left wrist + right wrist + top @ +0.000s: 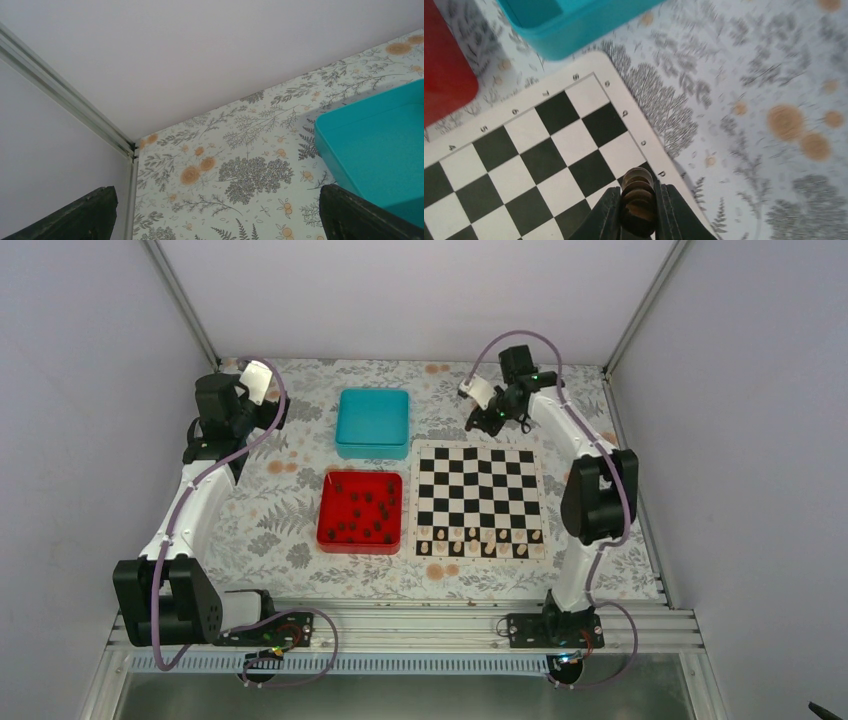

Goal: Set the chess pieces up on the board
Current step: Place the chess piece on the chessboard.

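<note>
The right gripper [638, 212] is closed on one dark piece [637, 189], pinched between its two black fingers [604, 220]; in the right wrist view this piece hangs over the far edge of the board [480, 480], a few squares along from the corner that lies nearest the teal box [372, 420]; whether its base touches the board cannot be told. From above, the right arm reaches out over the far side of the board, its wrist just beyond the border. The other dark pieces [365, 508] lie scattered in the red tray [360, 546], which sits just beside the left edge of the board and in front of the teal box; none of them is upright enough to tell apart. Small pale pieces [480, 545] stand in the two rows of the board nearest the arm bases. The left gripper [217, 202] is up at the far left corner of the table [270, 510], well apart from the board and the tray; its jaws are spread wide and hold nothing, with only the flowered table surface showing between the fingertips [85, 215]; the corner of the teal box shows just beside its right finger in the left wrist view.
</note>
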You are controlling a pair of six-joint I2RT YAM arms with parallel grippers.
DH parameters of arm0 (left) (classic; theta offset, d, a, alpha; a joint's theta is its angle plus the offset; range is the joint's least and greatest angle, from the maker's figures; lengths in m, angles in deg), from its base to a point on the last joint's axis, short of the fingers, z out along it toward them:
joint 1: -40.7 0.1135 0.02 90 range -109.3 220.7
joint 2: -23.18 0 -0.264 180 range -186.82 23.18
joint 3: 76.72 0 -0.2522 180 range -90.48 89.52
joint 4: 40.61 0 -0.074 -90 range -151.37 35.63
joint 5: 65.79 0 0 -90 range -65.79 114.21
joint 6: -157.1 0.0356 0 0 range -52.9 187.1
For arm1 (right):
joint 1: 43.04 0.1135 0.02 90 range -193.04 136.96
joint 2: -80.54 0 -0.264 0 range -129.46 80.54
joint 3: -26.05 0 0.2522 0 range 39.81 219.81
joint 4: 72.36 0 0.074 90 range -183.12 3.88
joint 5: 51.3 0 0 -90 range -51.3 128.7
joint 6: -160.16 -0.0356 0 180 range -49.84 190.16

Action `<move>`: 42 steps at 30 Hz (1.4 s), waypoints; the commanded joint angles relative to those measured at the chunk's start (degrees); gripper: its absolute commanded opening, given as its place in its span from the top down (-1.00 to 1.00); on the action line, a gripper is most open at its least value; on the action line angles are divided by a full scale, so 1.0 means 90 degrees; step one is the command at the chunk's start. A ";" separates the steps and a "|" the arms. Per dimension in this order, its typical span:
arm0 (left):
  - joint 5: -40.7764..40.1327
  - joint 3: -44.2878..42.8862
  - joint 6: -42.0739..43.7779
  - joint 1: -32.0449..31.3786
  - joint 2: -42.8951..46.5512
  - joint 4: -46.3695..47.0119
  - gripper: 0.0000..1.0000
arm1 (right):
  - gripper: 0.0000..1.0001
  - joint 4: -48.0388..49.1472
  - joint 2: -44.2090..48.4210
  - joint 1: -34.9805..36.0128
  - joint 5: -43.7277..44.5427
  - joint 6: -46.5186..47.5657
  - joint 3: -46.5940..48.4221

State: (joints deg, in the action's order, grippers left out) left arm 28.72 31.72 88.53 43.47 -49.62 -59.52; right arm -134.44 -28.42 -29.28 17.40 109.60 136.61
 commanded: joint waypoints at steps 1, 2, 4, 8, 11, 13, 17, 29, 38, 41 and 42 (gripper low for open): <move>-0.0035 0.0058 -0.0001 0.0005 0.0144 0.0113 -1.00 | 0.92 0.0411 -0.0374 -0.0200 0.0098 0.0081 -0.0273; -0.0042 0.0064 0.0001 0.0005 0.0151 0.0126 -1.00 | 0.92 0.0488 -0.0427 -0.0251 0.0140 0.0073 -0.0354; -0.0045 0.0075 -0.0006 0.0005 0.0140 0.0123 -1.00 | 0.92 0.0647 -0.0474 -0.0358 0.0250 0.0080 -0.0564; -0.0023 0.0091 -0.0018 0.0003 0.0112 0.0132 -1.00 | 0.92 0.0914 -0.0486 -0.0524 0.0416 0.0128 -0.1006; -0.0023 0.0090 -0.0018 0.0007 0.0091 0.0147 -1.00 | 0.92 0.1130 -0.0461 -0.0639 0.0464 0.0148 -0.1288; -0.0016 0.0076 -0.0018 0.0005 0.0073 0.0142 -1.00 | 0.92 0.1208 -0.0446 -0.0671 0.0467 0.0154 -0.1419; -0.0005 0.0074 -0.0028 0.0005 0.0061 0.0133 -1.00 | 0.92 0.1368 -0.0405 -0.0697 0.0341 0.0132 -0.1579; -0.0082 0.0133 0.0031 0.0000 -0.0006 0.0187 -1.00 | 0.92 0.1279 -0.0650 -0.0585 -0.0029 0.0081 -0.1390; -0.0162 0.0192 0.0050 0.0002 -0.0020 0.0237 -1.00 | 0.92 0.1322 -0.0934 -0.0291 -0.0042 0.0066 -0.1233; -0.0160 0.0203 0.0059 0.0005 -0.0027 0.0240 -1.00 | 0.92 0.1345 -0.1139 -0.0201 0.0347 0.0038 -0.1200; -0.0160 0.0202 0.0069 0.0005 -0.0022 0.0240 -1.00 | 0.92 0.1339 -0.1205 -0.0190 0.0496 0.0035 -0.1190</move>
State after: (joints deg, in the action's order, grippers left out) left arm 27.65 32.77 88.77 43.47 -49.68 -59.14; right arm -122.92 -36.82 -32.08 18.38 110.10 124.41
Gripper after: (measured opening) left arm 0.999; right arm 0.137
